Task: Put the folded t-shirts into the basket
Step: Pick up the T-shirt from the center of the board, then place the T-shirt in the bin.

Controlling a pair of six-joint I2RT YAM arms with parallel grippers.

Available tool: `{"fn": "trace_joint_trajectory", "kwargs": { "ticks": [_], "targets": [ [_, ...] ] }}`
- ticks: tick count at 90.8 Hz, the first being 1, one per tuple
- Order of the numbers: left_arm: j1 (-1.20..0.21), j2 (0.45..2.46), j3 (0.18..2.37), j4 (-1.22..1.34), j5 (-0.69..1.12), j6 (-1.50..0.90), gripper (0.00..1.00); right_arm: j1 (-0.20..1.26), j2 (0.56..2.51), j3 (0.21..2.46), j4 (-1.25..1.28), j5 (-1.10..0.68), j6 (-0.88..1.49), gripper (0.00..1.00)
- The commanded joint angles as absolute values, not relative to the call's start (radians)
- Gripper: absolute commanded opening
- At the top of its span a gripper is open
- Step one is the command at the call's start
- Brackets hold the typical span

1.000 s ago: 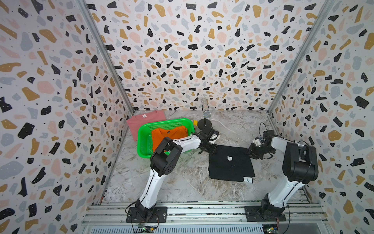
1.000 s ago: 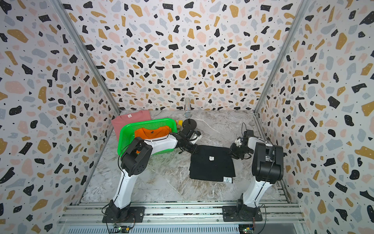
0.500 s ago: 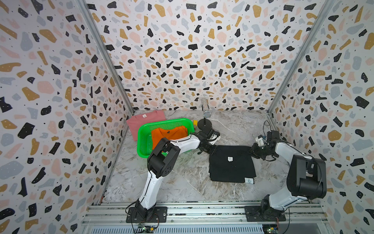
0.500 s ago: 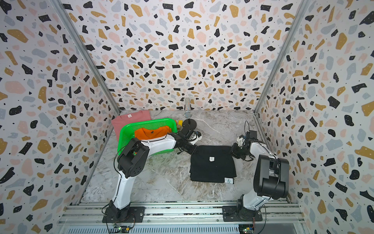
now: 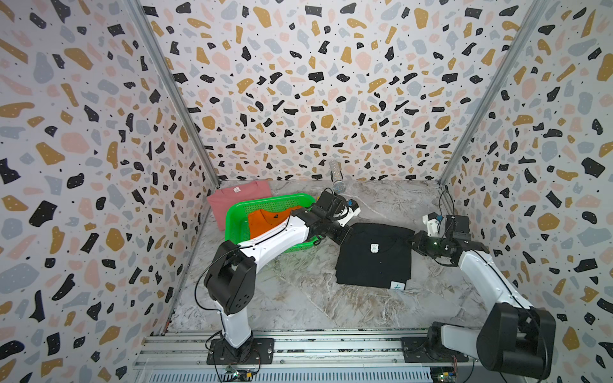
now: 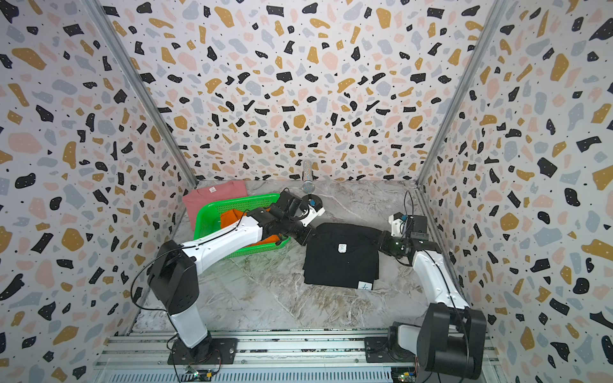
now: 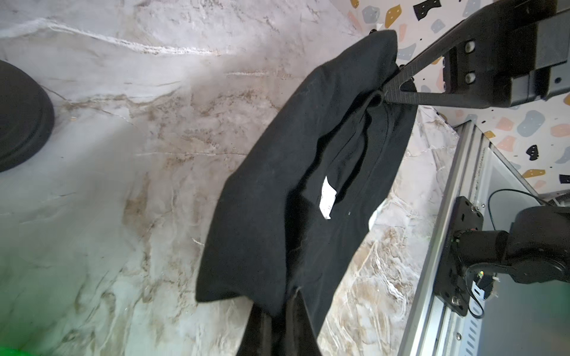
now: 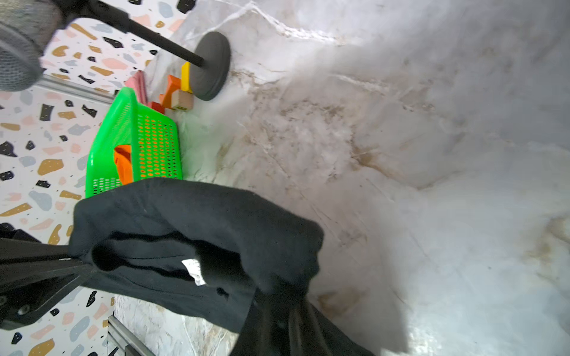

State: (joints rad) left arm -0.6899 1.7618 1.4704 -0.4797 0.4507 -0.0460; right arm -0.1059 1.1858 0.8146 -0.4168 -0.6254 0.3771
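The black folded t-shirt (image 5: 374,262) (image 6: 341,262) lies right of the basket, with its far edge raised off the table. My left gripper (image 5: 346,232) (image 7: 283,296) is shut on its far left corner. At the far right corner my right gripper (image 5: 413,240) (image 8: 277,296) is shut on the cloth (image 8: 200,234), which sags between the two grippers (image 7: 308,185). The green basket (image 5: 237,219) (image 6: 205,219) (image 8: 129,123) holds the orange t-shirt (image 5: 265,219) (image 8: 123,163). The pink t-shirt (image 5: 238,195) (image 6: 212,195) lies flat behind the basket, partly under it.
A microphone (image 5: 336,179) on a stand with a round black base (image 6: 313,200) (image 8: 212,64) stands behind the left gripper. Coloured wooden blocks (image 8: 179,92) lie between that base and the basket. Patterned walls close three sides; a metal rail (image 5: 298,345) runs along the front.
Both grippers have closed on the black t-shirt's far corners and its far edge has come up off the table. The right arm's elbow has swung down and outward.
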Motion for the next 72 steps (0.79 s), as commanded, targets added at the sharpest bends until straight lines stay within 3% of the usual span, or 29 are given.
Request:
{"fn": "trace_joint_trajectory", "kwargs": {
  "ticks": [1,29,72],
  "targets": [
    [-0.654,1.688,1.462,-0.592,0.47,-0.005,0.0,-0.062,1.117,0.858,-0.46,-0.637,0.407,0.0],
    [-0.452,1.501,1.444,-0.765,0.494,0.069,0.0,0.168,1.132,0.991,-0.401,-0.591,0.472,0.0],
    [-0.15,1.278,1.401,-0.94,0.434,0.19,0.0,0.545,1.491,1.361,-0.254,-0.484,0.501,0.0]
  ]
}}
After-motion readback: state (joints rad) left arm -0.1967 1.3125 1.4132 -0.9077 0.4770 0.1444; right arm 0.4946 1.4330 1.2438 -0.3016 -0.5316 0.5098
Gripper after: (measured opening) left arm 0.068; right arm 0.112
